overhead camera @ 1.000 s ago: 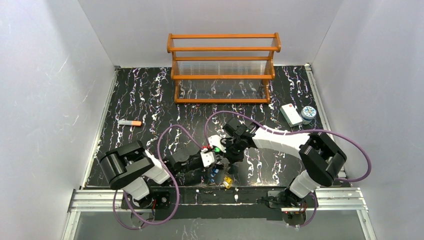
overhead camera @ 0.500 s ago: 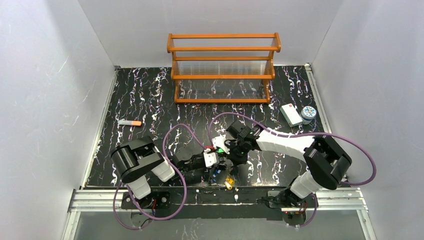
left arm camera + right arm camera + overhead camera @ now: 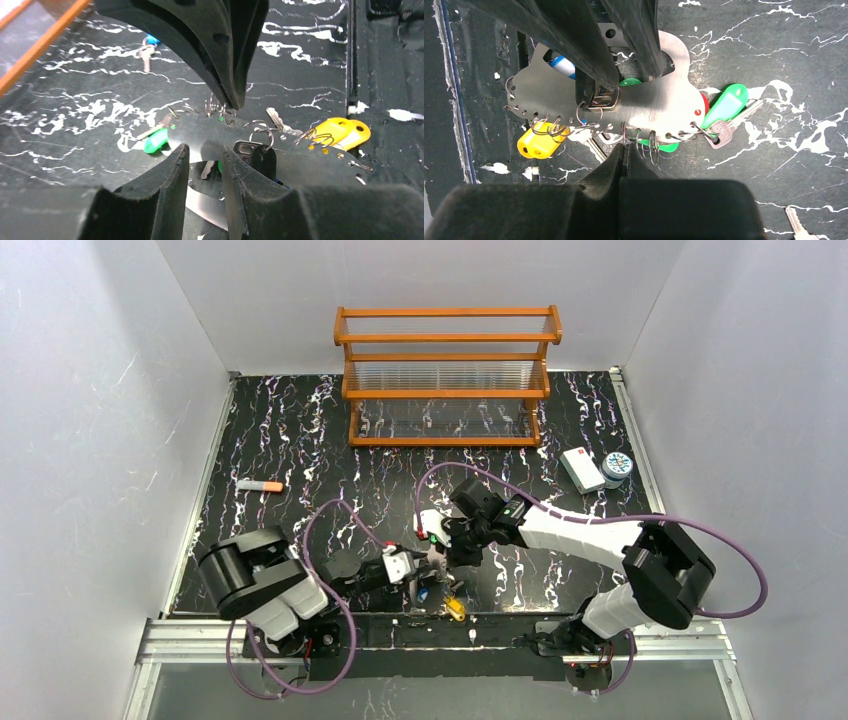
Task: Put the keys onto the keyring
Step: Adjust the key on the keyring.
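Right wrist view first: the keyring turns out to be a flat silver plate with holes drilled along its edge and little split rings threaded through them. It's found near the table's near edge, pretty much centred between the two arms, and it looks to be lifted a bit. Most of the keys are already hung on it. A yellow tag is at the left end, and a green tag with a silver blade at the right end. A second green one is seen under the lower edge, a bit of red peeks out behind the plate, and something blue is tucked at the top left. A black fob is hooked on near the middle. The left gripper is over the plate, jaws only partly apart, so the keyring isn't carried by that one. The right gripper is fully closed, tips pressed together right at a split ring on the lower edge; whether the ring is actually pinched can't be told. One bare key is lying on the table apart from the plate, and a blue-headed key can be seen loose in the left wrist view. Further out, from the top, a wooden rack is parked at the far side. A white box and a tin are set just beside each other on the right, and an orange-tipped stick is off on the left.
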Controlling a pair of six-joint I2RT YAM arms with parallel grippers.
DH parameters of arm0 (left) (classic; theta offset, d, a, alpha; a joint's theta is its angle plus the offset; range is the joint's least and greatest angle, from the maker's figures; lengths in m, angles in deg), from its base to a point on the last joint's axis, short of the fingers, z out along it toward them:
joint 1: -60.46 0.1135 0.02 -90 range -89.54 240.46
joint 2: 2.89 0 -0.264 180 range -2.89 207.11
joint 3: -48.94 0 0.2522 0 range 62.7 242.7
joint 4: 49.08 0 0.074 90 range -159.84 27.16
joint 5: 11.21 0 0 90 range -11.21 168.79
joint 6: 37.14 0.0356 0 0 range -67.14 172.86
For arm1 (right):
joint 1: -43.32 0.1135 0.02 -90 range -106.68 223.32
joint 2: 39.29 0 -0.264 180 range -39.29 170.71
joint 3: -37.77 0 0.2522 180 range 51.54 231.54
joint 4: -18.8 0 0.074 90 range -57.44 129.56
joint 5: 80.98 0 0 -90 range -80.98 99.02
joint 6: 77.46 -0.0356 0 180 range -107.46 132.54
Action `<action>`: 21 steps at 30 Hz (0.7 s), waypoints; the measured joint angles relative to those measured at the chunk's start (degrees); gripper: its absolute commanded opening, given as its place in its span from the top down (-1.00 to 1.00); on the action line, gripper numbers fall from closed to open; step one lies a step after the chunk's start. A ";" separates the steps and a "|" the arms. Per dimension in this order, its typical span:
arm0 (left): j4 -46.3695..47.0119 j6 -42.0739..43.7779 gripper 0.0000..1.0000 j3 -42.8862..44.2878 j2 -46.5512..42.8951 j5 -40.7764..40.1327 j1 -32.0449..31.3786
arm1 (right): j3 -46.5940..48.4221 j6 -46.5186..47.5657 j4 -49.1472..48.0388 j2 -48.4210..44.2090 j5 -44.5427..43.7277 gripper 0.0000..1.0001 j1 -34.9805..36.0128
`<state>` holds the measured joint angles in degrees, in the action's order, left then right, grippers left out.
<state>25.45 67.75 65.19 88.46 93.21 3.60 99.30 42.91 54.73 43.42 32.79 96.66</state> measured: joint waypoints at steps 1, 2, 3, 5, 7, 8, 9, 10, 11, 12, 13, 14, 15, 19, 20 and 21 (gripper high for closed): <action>-0.02 0.00 0.42 -0.96 -1.77 -0.63 0.00 | -0.02 0.00 -0.31 -0.13 0.13 0.97 0.00; -0.04 -0.04 0.42 -1.73 -3.65 -1.29 0.00 | -0.04 0.00 -0.46 -0.24 0.26 0.97 0.00; -0.22 -0.04 0.42 -2.03 -5.57 -1.81 0.00 | -0.11 0.04 -0.63 -0.35 0.42 0.97 0.00; -0.24 -0.13 0.42 -2.01 -9.14 -2.80 0.00 | -0.26 0.15 -0.92 -0.55 0.68 0.97 0.00; -0.98 -0.11 0.42 -2.01 -12.70 -3.04 0.00 | -0.31 0.39 -0.98 -0.61 1.01 0.97 0.00; -1.84 -0.09 0.42 -2.01 -14.58 -2.99 0.00 | -0.31 0.55 -0.98 -0.61 1.22 0.97 0.00; -2.78 -0.04 0.42 -2.01 -16.17 -2.91 0.00 | -0.31 0.76 -0.98 -0.61 1.42 0.97 0.00; -3.82 0.07 0.42 -2.01 -17.44 -2.75 0.00 | -0.31 0.98 -0.98 -0.63 1.62 0.97 0.00; -4.87 0.13 0.42 -2.01 -18.32 -2.54 0.00 | -0.31 1.16 -0.98 -0.63 1.77 0.97 0.00; -5.66 0.24 0.43 -2.01 -18.75 -2.32 0.00 | -0.31 1.27 -0.98 -0.68 1.90 0.97 0.00; -6.49 0.35 0.44 -2.01 -18.88 -2.03 0.00 | -0.31 1.33 -0.98 -0.74 1.97 0.97 0.00; -7.13 0.50 0.44 -2.01 -18.78 -1.77 0.00 | -0.31 1.38 -0.98 -0.85 2.03 0.97 0.00; -7.85 0.55 0.45 -2.01 -18.58 -1.46 0.00 | -0.31 1.38 -0.98 -1.01 2.16 0.97 0.00; -9.38 0.52 0.45 -1.95 -17.03 -0.02 0.00 | -0.31 1.38 -1.11 -1.92 2.86 0.97 0.00; -9.62 0.50 0.45 -1.90 -16.57 0.26 0.00 | -0.31 1.38 -1.18 -2.05 3.04 0.97 0.00; -9.81 0.48 0.45 -1.86 -16.17 0.55 0.00 | -0.31 1.38 -1.25 -2.19 3.28 0.97 0.00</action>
<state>15.63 68.24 63.33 72.29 93.76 3.60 99.00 44.29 53.49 41.24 36.07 96.66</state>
